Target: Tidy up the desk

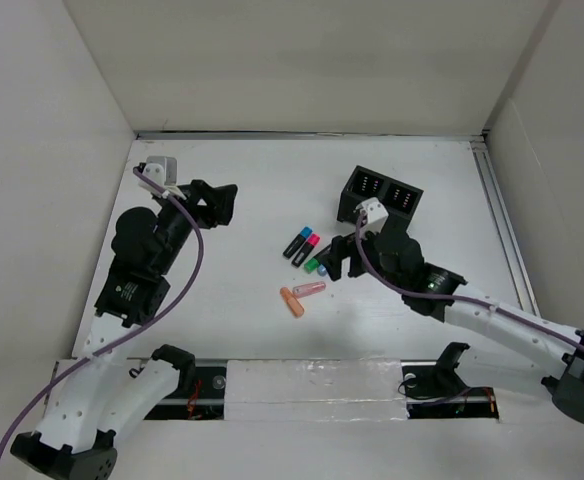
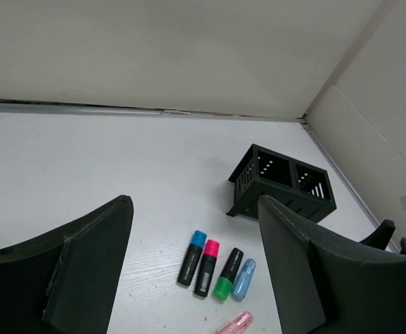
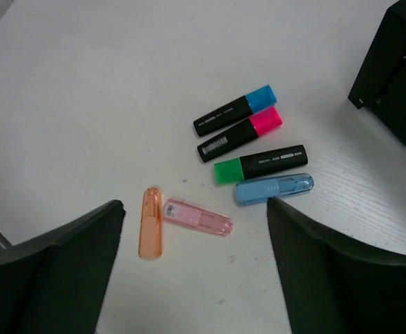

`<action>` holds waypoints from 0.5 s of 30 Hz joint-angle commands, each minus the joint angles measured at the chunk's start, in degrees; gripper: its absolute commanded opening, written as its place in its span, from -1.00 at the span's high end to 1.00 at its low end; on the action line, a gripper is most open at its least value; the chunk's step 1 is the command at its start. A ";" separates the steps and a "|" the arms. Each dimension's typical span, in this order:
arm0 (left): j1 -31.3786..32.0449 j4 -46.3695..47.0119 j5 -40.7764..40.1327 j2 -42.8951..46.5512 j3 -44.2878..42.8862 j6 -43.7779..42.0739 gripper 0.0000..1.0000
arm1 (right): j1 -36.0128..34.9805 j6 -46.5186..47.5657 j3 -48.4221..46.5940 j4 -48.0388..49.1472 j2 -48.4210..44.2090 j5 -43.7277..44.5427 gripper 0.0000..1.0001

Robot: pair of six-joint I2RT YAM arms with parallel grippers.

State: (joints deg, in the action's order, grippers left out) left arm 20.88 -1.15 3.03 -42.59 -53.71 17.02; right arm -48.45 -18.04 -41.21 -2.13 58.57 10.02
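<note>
White desk (image 1: 242, 320), white wall panels (image 1: 302, 60). Spread, empty: left gripper (image 1: 215, 203), right gripper (image 1: 334, 258). Right wrist view shows 1 orange tube (image 3: 151, 224); left wrist view doesn't.

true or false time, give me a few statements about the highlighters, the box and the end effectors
1. The blue-capped black highlighter, pink-capped black highlighter and green-capped black highlighter lie on the white desk, outside the black two-compartment organizer box. True.
2. The right end effector is shut on the green-capped highlighter. False: it is open and empty.
3. The translucent orange case lies next to the translucent pink case. True.
4. The left end effector holds the translucent blue case. False: it is open and empty; that case lies beside the green-capped highlighter.
5. A marker stands in the organizer box. False: nothing shows in either compartment.
</note>
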 commanded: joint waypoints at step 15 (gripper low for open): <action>-0.14 3.61 1.64 4.62 1.77 -2.43 0.85 | -1.48 2.14 4.55 3.62 6.30 -9.58 -0.45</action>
State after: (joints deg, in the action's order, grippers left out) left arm 20.88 -0.34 4.73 -39.70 -52.07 15.20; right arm -49.21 -16.29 -39.24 0.64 65.28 2.57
